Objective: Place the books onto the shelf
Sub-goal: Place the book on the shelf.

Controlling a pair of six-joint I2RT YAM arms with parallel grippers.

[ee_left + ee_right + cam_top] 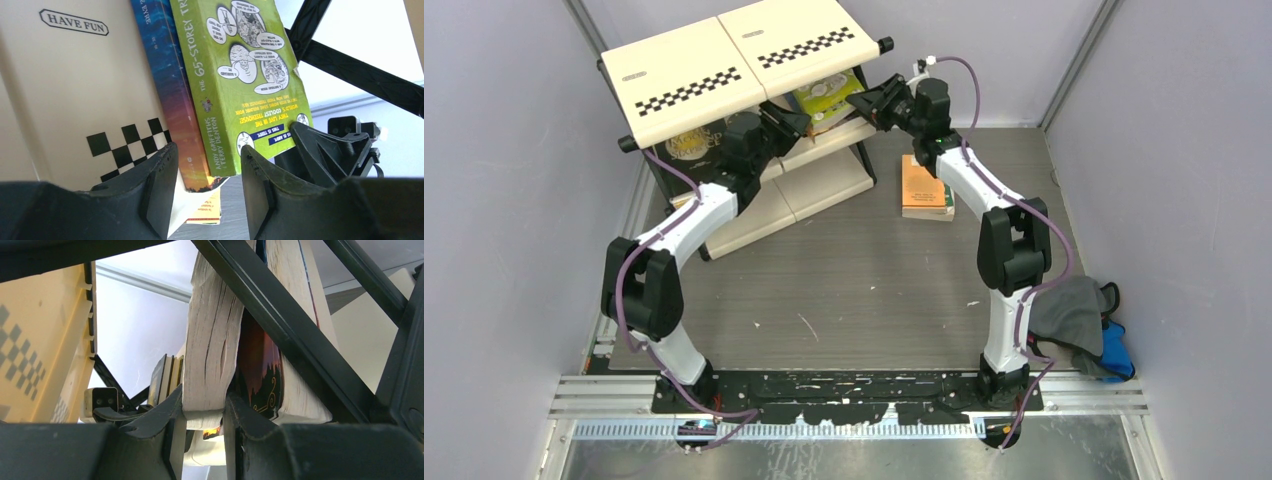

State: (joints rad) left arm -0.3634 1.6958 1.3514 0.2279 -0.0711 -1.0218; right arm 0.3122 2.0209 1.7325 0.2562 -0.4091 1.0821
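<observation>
step: laying the lime green book (245, 75) flat on top of the blue book (167, 75) on the shelf's (724, 70) middle tier.
left gripper (207, 192): fingers spread around both books' ends, gripping nothing.
right gripper (202, 425): pinching the lime green book's page edge.
advice: back the left out straight before unpinching.
shelf also holds: dark gold-lettered book (686, 145), left side.
right of shelf: orange book (924, 185), flat.

Your top external camera sat high behind the arm bases, looking down and forward across the table (844, 290) to the shelf (724, 70) at far left. Your left wrist camera looked out past the left gripper (209, 150), close against the lime green book (240, 75). Your right wrist camera faced that book's page edges from the opposite side, equally near. All three views shared it.
</observation>
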